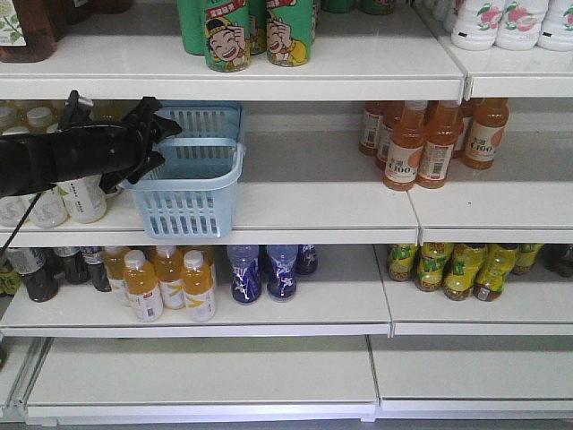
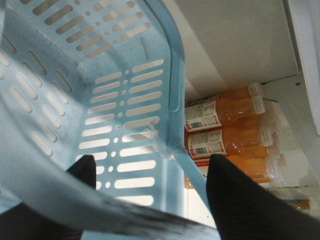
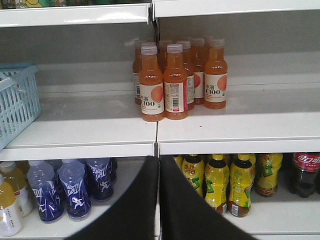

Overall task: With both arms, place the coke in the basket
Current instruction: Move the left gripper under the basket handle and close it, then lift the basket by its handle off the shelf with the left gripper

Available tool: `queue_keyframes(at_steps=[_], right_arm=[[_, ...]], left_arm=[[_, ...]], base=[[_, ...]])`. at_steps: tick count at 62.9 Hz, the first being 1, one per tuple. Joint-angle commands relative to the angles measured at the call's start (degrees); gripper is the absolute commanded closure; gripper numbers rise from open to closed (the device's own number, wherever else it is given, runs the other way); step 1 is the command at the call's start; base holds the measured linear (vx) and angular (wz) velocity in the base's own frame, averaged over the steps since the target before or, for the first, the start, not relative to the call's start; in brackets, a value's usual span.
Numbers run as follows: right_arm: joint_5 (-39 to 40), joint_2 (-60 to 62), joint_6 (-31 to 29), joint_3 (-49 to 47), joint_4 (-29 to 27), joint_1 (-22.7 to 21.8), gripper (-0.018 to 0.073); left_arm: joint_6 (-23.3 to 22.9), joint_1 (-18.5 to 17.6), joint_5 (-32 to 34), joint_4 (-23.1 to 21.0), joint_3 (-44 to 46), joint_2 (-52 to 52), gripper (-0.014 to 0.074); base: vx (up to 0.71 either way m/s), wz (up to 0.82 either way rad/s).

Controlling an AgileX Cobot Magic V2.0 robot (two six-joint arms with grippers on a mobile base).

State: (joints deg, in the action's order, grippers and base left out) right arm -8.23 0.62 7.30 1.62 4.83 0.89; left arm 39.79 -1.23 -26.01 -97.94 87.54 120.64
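Observation:
The light blue slotted basket (image 1: 190, 204) stands on the middle shelf, left of centre. My left gripper (image 1: 154, 143) reaches in from the left at the basket's left rim. In the left wrist view the left gripper (image 2: 152, 187) is open. Its black fingers (image 2: 86, 169) stand wide apart over the basket's slotted wall (image 2: 125, 100), and a blurred blue bar of the basket crosses close in front. The right gripper (image 3: 159, 167) is shut with nothing in it, facing the shelves; the basket's corner (image 3: 17, 102) shows at the left of that view. The coke is at the far right of the right wrist view.
Orange C100 bottles (image 1: 421, 143) stand on the middle shelf to the right. Below are orange juice bottles (image 1: 166, 282), blue bottles (image 1: 264, 273) and yellow bottles (image 3: 225, 182). A dark cola bottle with a red label band (image 3: 306, 172) stands far right. Green cans (image 1: 246, 31) stand on the top shelf.

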Motion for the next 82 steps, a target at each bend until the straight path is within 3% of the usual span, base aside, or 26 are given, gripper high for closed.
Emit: queue_keyframes(at_steps=[1,17,28,42,61,82], right_arm=[[4.4,1.01,-0.53,0.58,0.54,-0.26,0.0564],[4.4,1.01,-0.53,0.58,0.54,-0.26,0.0564],[4.4,1.01,-0.53,0.58,0.54,-0.26,0.0564],[4.4,1.01,-0.53,0.58,0.54,-0.26,0.0564],[4.4,1.01,-0.53,0.58,0.54,-0.26,0.0564],[4.4,1.01,-0.53,0.58,0.54,-0.26,0.0564]], left_arm=[[-0.49,-0.05,-1.04,-4.28,2.08,-2.72,0.0133],[-0.31,-0.05,-0.78,-4.28,2.08,-2.26,0.0213],[-0.31,-0.05,-2.89,-4.28,2.08,-2.26,0.0383],[1.17,-0.05,-11.13,-3.59,2.08,-2.26,0.0603],[2.31,-0.05,-27.94,1.38,2.08,-2.26,0.0604],[-5.06,-0.23,-44.91,16.18,2.08,-2.53,0.0604]], base=[[0.0,0.0],[0.0,0.0],[0.0,0.0],[0.0,0.0],[0.0,0.0],[0.0,0.0]])
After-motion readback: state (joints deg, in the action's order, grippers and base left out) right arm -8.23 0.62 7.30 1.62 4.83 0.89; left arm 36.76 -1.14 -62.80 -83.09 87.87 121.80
